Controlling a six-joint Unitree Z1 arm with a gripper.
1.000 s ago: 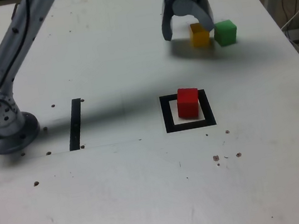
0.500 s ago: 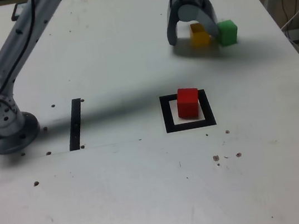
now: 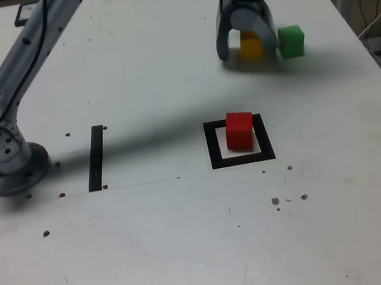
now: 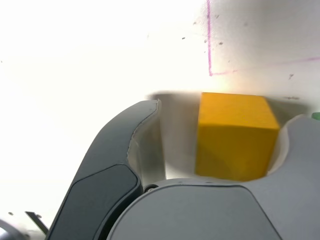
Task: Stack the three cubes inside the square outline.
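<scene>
Since a moment ago my end effector (image 3: 248,45) comes lower around the yellow cube (image 3: 251,46), still open, near the bench's far edge; closing may nudge the green cube (image 3: 291,40) beside it.

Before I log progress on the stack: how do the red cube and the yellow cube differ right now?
The small solid red cube sits alone inside the thick black square outline; the small solid yellow cube lies outside it, far across the table. The yellow cube stands between the end effector jaws; nothing is near the red one. Both look same-sized and rest on the table.
</scene>
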